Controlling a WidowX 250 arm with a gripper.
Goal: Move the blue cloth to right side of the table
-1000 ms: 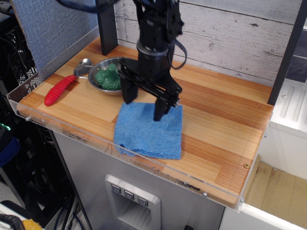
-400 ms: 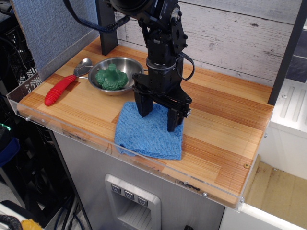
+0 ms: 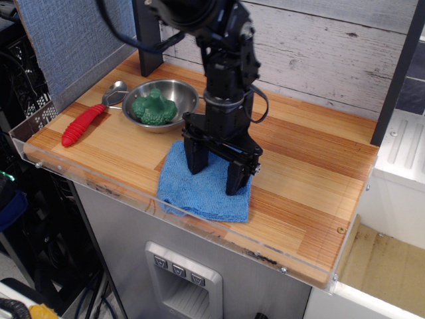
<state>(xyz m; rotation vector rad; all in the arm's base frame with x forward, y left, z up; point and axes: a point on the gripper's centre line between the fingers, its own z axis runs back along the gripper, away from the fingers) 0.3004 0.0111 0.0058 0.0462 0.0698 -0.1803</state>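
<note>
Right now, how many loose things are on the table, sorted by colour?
Blue: 1, the cloth
Red: 1, the spoon with its red handle
Silver: 1, the bowl
Green: 1, the broccoli in the bowl
Total: 4

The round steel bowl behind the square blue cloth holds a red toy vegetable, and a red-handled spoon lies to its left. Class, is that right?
Not quite. In the observation.image view, the toy vegetable in the round steel bowl is green, not red. The rest stands.

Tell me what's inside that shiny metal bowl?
The round steel bowl holds a bumpy green broccoli-like toy. Whatever lies under the toy is covered, so it cannot be seen.
</note>
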